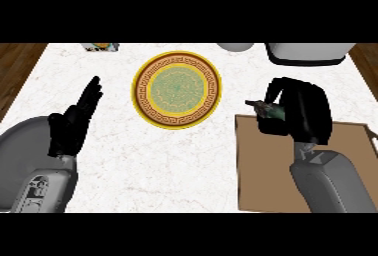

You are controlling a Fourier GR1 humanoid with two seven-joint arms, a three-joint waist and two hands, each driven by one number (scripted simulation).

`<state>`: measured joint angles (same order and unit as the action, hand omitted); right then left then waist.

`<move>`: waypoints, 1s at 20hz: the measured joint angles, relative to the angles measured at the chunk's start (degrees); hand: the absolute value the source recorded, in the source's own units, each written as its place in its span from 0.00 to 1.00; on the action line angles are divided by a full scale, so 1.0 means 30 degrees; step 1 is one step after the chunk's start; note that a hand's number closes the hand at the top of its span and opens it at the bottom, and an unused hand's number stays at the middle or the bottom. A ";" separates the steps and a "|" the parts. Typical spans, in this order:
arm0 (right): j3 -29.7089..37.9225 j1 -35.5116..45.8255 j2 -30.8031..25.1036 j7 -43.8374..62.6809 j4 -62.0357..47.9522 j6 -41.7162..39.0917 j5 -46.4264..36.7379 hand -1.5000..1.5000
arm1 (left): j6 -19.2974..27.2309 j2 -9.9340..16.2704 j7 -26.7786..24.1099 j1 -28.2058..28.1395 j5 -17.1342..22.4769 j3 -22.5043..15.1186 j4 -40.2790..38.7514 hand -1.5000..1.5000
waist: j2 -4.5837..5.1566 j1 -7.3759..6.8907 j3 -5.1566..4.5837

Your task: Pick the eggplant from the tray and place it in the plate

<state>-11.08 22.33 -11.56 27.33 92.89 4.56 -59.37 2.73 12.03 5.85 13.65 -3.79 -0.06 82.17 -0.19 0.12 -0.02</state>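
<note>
A round plate (177, 90) with a yellow and brown patterned rim lies on the white counter, left of centre. A brown tray (269, 170) sits at the lower right. My right hand (303, 112) hovers over the tray's far edge, its fingers curled round a dark eggplant (267, 111), of which only a small greenish part with the stem shows at the hand's left side. My left hand (74, 122) rests open at the left of the counter, fingers straight and pointing away.
A grey and white appliance (306, 52) stands at the far right edge. A white bowl-like object (235, 47) and a small box (102, 47) lie along the far edge. Dark wood floor shows beyond the counter on both sides.
</note>
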 measured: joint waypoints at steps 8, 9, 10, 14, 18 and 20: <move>-0.0222 0.3968 0.2805 0.0313 -0.3047 0.0138 0.0821 1.00 | -0.0286 -0.0055 -0.0145 0.0644 -0.0060 0.0292 -0.0662 0.50 | 0.0097 -0.0221 0.0002; -0.0084 0.4576 0.3027 0.0344 -0.3874 0.0283 0.1050 1.00 | -0.0422 0.0025 0.0076 0.0696 -0.0004 0.0315 -0.0482 0.50 | 0.0102 -0.0266 0.0000; -0.0247 0.4972 0.3205 0.0507 -0.4432 0.0508 0.1281 1.00 | -0.0371 -0.0054 -0.0074 0.0609 -0.0103 0.0283 -0.0486 0.50 | 0.0102 -0.0272 0.0003; -0.0829 0.7241 0.3605 0.0401 -0.8408 0.2459 0.2605 1.00 | -0.0210 -0.0401 -0.0152 0.0806 -0.0337 0.0098 -0.0624 0.50 | 0.0169 -0.0515 0.0006; -0.1310 0.9659 0.3760 -0.0101 -1.2704 0.4260 0.4169 1.00 | -0.0184 -0.0628 0.0045 0.0960 -0.0522 -0.0141 -0.0458 0.50 | 0.0238 -0.0793 0.0007; -0.1690 1.0638 0.3795 -0.0094 -1.4759 0.4676 0.4261 1.00 | -0.0240 -0.0632 0.0091 0.1091 -0.0559 -0.0170 -0.0476 0.50 | 0.0280 -0.0932 0.0004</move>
<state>-16.15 54.24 -0.17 27.05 48.61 18.58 -46.59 2.01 10.13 6.12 16.92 -5.47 -0.56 80.74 0.65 -2.67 -0.01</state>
